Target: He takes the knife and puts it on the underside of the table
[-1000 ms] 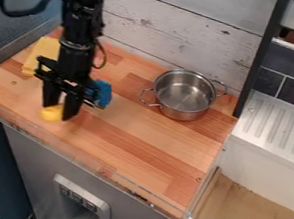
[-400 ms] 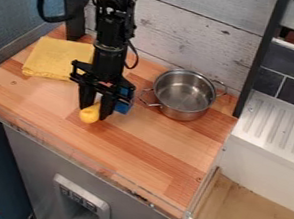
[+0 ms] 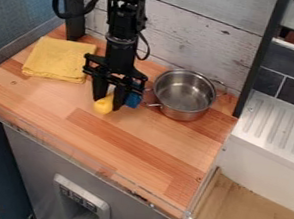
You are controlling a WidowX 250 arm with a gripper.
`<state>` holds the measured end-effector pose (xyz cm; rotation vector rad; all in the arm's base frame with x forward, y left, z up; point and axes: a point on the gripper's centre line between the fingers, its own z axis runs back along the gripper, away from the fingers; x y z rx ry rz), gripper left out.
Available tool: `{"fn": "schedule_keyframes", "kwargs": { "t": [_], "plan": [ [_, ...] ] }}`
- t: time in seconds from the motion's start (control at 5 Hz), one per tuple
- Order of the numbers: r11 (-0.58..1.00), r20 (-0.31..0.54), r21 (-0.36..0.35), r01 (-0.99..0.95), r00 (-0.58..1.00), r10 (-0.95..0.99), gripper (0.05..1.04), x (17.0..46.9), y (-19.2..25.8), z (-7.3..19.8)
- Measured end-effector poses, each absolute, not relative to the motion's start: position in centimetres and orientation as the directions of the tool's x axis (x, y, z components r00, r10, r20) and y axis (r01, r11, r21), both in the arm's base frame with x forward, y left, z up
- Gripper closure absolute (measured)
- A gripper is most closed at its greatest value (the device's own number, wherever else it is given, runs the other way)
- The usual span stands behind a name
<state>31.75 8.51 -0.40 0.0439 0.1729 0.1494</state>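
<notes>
The black gripper (image 3: 110,103) hangs over the middle left of the wooden table (image 3: 132,145), in front of the pot's left side. It is shut on the knife (image 3: 103,105); a rounded yellow part of it sticks out at the fingertips toward the near edge. A blue piece (image 3: 132,99) shows just right of and behind the fingers; whether it belongs to the knife I cannot tell. The rest of the held thing is hidden by the gripper.
A steel pot (image 3: 186,95) with two handles stands close on the gripper's right. A folded yellow cloth (image 3: 58,59) lies at the back left. White sink ridges (image 3: 281,125) are at the right, and a clear rim runs along the front edge.
The gripper has moved right, then slightly back toward the wall, with the yellow part between its fingers. The blue piece has shifted right too. More of the cloth is uncovered.
</notes>
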Motion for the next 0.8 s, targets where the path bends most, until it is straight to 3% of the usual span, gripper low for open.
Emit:
{"fn": "schedule_keyframes", "kwargs": {
  "t": [0.2,0.8],
  "plan": [
    [0.993,-0.217,0.070,-0.096,0.970,0.109,0.635,30.1,7.9,-1.4],
    [0.987,-0.242,0.088,0.135,0.964,-0.110,0.635,25.2,5.2,-1.2]
  ]
}}
